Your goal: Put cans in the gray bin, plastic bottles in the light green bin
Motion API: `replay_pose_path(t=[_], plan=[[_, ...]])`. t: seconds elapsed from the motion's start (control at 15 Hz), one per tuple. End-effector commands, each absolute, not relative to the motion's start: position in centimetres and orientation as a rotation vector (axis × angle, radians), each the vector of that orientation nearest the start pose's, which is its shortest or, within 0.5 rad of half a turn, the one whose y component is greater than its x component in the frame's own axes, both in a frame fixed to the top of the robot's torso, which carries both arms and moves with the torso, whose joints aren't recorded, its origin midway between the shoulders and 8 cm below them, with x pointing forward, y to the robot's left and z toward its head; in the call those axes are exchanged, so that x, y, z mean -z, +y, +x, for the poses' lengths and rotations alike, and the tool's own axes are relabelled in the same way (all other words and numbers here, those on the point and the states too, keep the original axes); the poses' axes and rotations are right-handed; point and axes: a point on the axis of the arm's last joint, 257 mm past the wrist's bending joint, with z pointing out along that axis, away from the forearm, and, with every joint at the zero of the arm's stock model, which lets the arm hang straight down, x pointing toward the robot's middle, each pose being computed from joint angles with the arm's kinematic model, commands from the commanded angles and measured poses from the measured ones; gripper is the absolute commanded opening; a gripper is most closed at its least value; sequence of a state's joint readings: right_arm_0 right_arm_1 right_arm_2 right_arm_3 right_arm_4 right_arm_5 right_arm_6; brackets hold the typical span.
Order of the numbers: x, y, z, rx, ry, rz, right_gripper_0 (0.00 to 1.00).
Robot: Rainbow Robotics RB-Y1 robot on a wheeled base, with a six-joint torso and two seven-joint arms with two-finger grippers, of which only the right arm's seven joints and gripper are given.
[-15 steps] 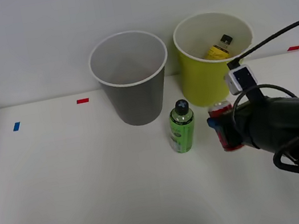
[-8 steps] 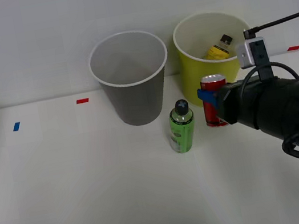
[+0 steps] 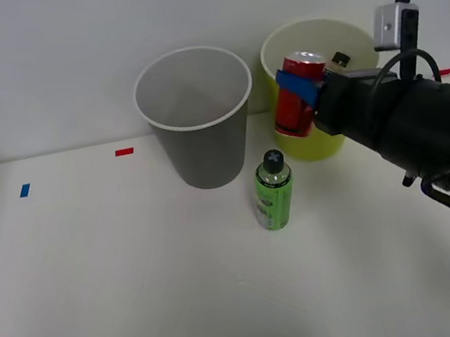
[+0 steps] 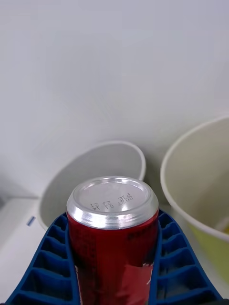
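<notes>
From the front view, the right arm reaches in from the right side, its dark forearm slanting up and toward the left, raised off the white surface [image 3: 98, 287]. Its gripper [image 3: 297, 90] has blue ribbed fingers [image 3: 294, 86] clamped around a red can [image 3: 296, 95], which is held in the air, tilted slightly, in front of the light green bin [image 3: 324, 138] at its rim height. Inside that bin, the black cap of a bottle [image 3: 340, 59] peeks out beside the arm. The gray bin [image 3: 199, 121] stands just left of the green one, upright. A green bottle [image 3: 273, 190] with a black cap stands upright on the surface, in front of the two bins and below the lifted can. From the right wrist view, the can [image 4: 113, 238] sits upright between the two blue fingers [image 4: 47, 267], which press against its sides; its silver top faces the camera. Beyond it, the gray bin [image 4: 86, 176] and the light green bin [image 4: 200, 190] stand side by side against a pale wall.
</notes>
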State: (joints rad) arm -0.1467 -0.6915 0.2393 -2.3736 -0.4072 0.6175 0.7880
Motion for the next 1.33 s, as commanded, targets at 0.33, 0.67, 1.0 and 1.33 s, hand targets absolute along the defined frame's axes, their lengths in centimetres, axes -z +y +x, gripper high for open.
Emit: replay_pose_path(t=[0.33, 0.67, 1.0, 1.33], plan=[[-4.4, -6.9, 45.0, -0.872, 1.45, -0.165, 0.22], [-4.0, -3.6, 48.6, -0.888, 1.374, -0.25, 0.22], [-4.9, -0.6, 50.1, -0.822, 1.337, -0.37, 0.22], [-2.9, 3.8, 52.7, -0.789, 1.368, -0.414, 0.22]])
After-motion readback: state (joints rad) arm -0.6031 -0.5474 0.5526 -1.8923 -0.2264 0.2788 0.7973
